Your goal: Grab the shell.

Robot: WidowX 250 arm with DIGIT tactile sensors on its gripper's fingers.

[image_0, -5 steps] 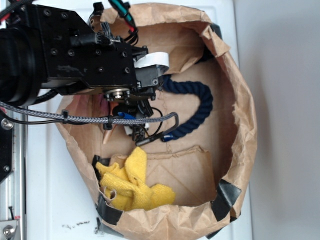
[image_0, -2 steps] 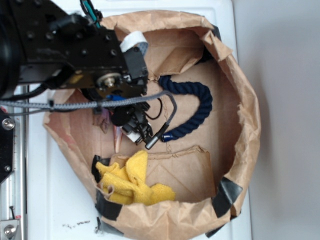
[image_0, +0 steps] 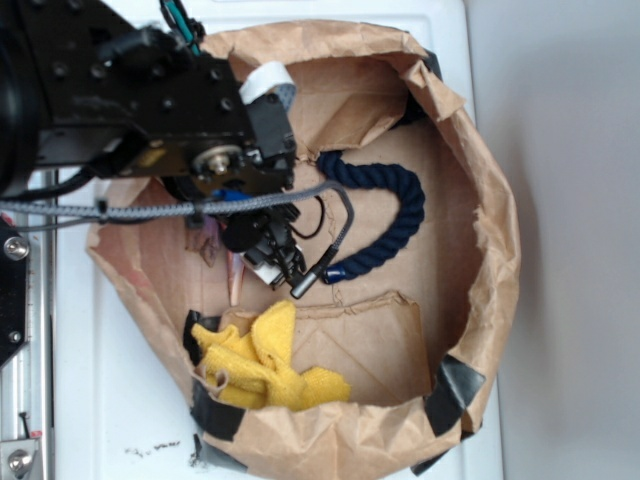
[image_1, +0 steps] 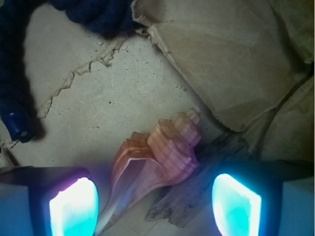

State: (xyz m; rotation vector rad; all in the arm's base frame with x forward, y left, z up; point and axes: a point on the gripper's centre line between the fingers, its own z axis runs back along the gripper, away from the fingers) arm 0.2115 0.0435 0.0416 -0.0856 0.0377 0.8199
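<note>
Shell point(image_1: 155, 157) on the brown paper floor of the bag point(image_0: 480, 180), near its left wall, lying between the fingers of the gripper point(image_1: 155, 204), nearer the left pad point(image_1: 74, 209) than the right. Jaws spread wide, gripping nothing; no contact visible. Knobbly whorled end pointing away from the gripper, long tail running down past the left pad. Just beside the shell, touching its right flank, a dark bark-like piece point(image_1: 206, 182).

From the wrist: shell in full, glowing pads, dark blue rope point(image_1: 19, 73) by the left edge. From the exterior: arm covering most of the shell, only the pale pointed tail point(image_0: 236, 280) showing below the gripper point(image_0: 270, 255); rope point(image_0: 385, 215) curving through the bag's middle, yellow cloth point(image_0: 260, 365) at the lower left, black tape point(image_0: 455, 390) on the rim.
</note>
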